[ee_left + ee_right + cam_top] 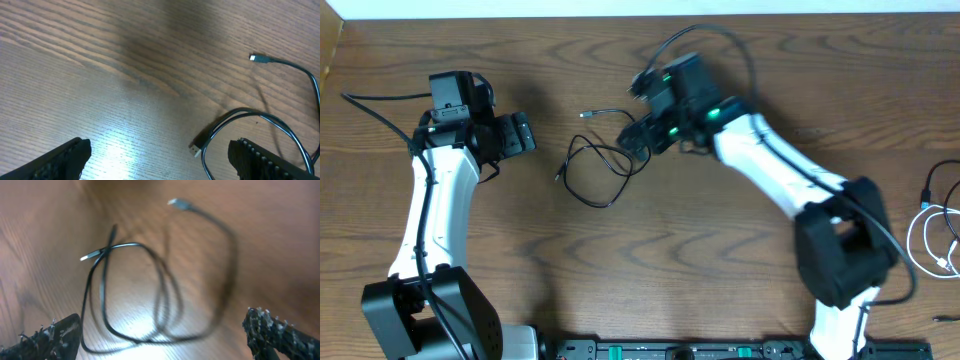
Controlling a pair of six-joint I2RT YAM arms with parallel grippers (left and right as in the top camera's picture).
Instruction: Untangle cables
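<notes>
Brown wooden table [720, 250] fills the view. Left gripper [517, 135] and right gripper [632, 140] both have their fingers wide apart, holding nothing. Black cable [598, 148] lies looped on the table between them, nearer the right one. White cable [932, 243] sits coiled far off at the right edge

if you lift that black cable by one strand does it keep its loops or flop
Probably flops: the black cable is thin and lies in loose, uneven loops flat on the table. Likely light too. Its strands cross near one plug, so lifting one may drag the rest along.
</notes>
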